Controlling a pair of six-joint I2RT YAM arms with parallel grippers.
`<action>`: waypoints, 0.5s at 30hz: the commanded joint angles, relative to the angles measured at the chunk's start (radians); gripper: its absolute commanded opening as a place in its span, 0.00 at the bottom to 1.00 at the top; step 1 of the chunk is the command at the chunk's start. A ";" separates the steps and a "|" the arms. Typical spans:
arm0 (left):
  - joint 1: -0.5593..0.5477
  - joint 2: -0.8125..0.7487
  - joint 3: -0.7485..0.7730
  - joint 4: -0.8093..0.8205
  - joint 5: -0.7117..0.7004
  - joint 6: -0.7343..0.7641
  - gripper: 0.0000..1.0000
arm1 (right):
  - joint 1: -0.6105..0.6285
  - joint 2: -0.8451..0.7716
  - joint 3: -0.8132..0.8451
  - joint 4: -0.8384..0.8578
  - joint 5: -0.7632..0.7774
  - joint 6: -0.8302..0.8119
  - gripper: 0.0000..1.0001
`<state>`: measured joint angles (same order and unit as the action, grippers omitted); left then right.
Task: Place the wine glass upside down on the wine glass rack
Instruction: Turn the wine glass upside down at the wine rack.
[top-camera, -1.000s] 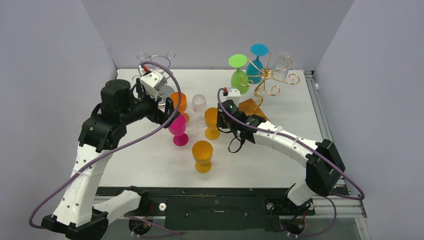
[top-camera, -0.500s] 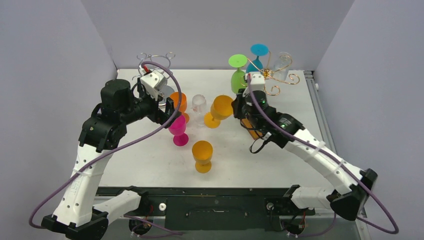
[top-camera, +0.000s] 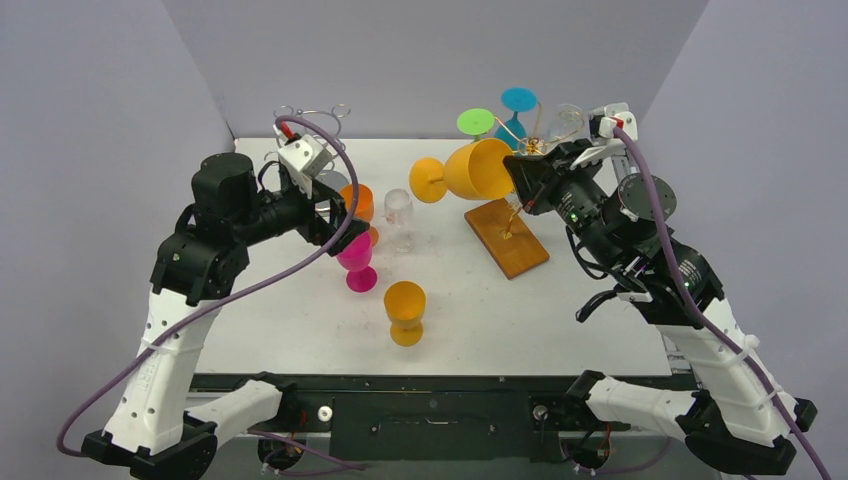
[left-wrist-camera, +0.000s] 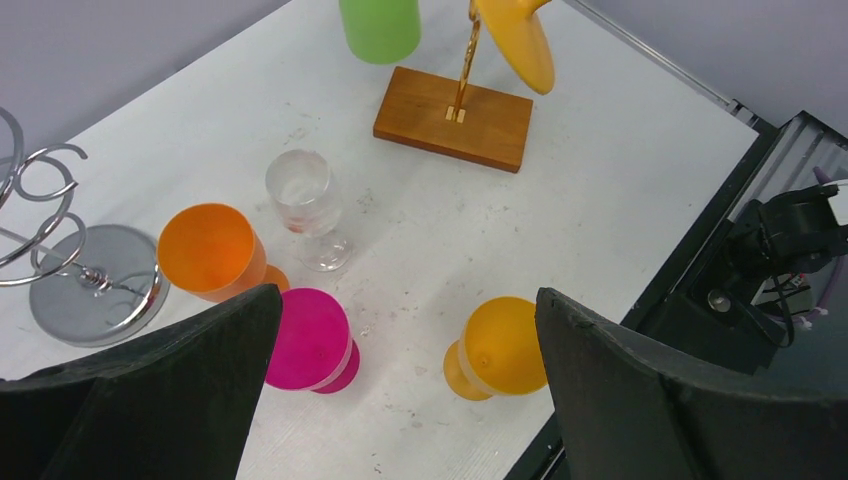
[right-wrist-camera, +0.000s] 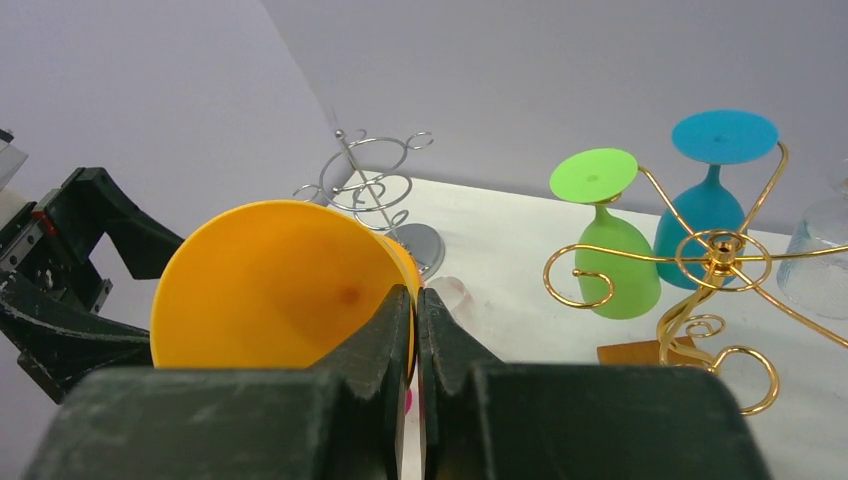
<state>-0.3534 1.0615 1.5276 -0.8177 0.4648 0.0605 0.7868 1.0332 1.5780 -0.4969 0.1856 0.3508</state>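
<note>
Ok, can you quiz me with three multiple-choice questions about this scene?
1. Where is the green plastic wine glass? A) hanging upside down on the gold wire rack; B) standing upright; C) lying down.
2. How many wine glasses stand upright on the white table? A) two; B) four; C) six.
3. What are the right arm's fingers doing? A) spread wide; B) shut on the rim of a yellow-orange plastic wine glass; C) shut on nothing.
Answers: 1 A, its foot points up; 2 B, orange glass, clear glass, pink glass, second yellow-orange glass; 3 B, pinching it in mid-air.
</note>
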 joint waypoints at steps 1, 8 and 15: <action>0.004 -0.014 0.054 0.056 0.095 -0.025 0.96 | -0.001 -0.009 0.036 -0.009 -0.084 -0.033 0.00; 0.002 -0.002 0.034 0.070 0.147 -0.035 0.96 | -0.001 -0.015 -0.012 0.060 -0.201 -0.010 0.00; 0.002 0.039 0.002 0.119 0.221 -0.147 0.96 | 0.000 -0.011 -0.073 0.166 -0.297 0.048 0.00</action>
<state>-0.3534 1.0840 1.5379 -0.7776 0.6121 -0.0067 0.7868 1.0264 1.5299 -0.4477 -0.0261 0.3550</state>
